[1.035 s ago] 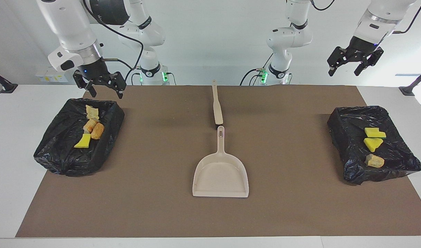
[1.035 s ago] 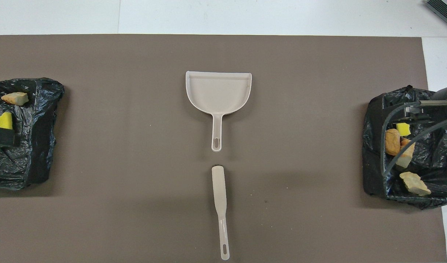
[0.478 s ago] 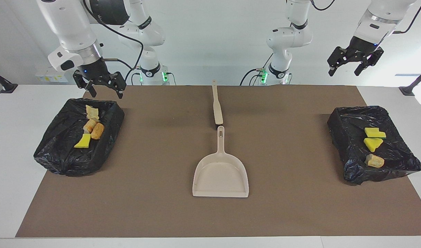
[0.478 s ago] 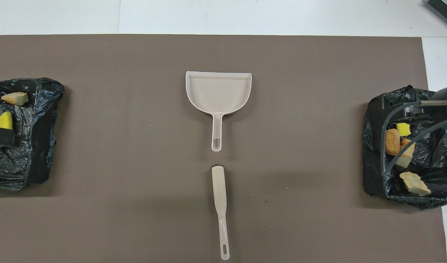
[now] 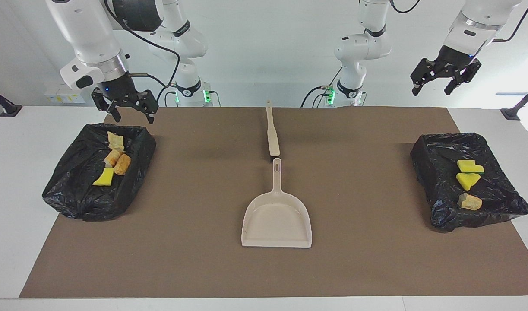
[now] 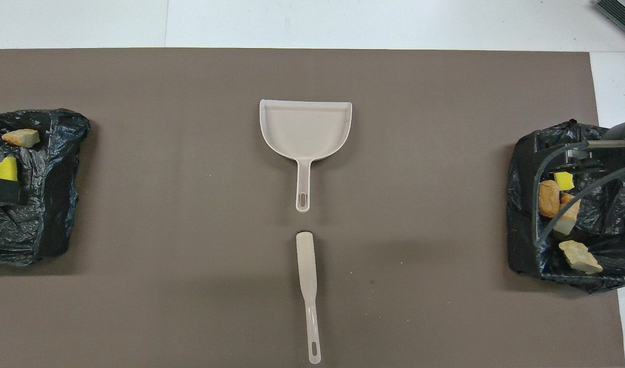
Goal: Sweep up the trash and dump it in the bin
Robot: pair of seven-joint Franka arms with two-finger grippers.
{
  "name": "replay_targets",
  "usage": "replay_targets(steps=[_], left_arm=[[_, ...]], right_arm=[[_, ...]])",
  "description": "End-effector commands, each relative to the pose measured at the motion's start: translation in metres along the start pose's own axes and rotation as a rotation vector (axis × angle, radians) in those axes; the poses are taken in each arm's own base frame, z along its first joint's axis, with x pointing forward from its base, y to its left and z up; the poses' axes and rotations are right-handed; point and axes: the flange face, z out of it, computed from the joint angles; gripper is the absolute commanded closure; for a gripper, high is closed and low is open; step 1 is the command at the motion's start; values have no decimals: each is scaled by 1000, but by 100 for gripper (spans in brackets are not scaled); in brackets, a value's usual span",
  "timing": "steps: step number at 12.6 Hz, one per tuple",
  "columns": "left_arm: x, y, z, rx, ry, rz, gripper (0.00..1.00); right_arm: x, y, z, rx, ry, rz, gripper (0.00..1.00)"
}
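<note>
Trash lies in two black-lined bins. The bin (image 5: 74,194) at the right arm's end holds several pieces, among them a yellow chunk (image 5: 104,177) and a brown lump (image 5: 122,164). The bin (image 5: 436,155) at the left arm's end holds two yellow chunks (image 5: 467,180) and a brown lump (image 5: 469,201). My right gripper (image 5: 133,117) hangs open and empty over its bin. High over the table's edge at its own end, my left gripper (image 5: 431,90) is open and empty too.
A beige dustpan (image 5: 276,220) lies mid-mat, its handle pointing toward the robots. A beige brush-like stick (image 5: 272,134) lies in line with that handle, nearer to the robots. A brown mat (image 6: 138,204) covers most of the white table.
</note>
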Motion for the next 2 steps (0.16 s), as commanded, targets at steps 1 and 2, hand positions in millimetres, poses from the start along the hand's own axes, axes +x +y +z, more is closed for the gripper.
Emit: replay_targets(steps=[1,2], left_arm=[[-6,-1,0,2,12,-11,0],[-6,-2,0,2,12,-12,0]], right_arm=[[-5,1,-2,14,-10,19,0],[-5,2,-2,14,-10,19,0]])
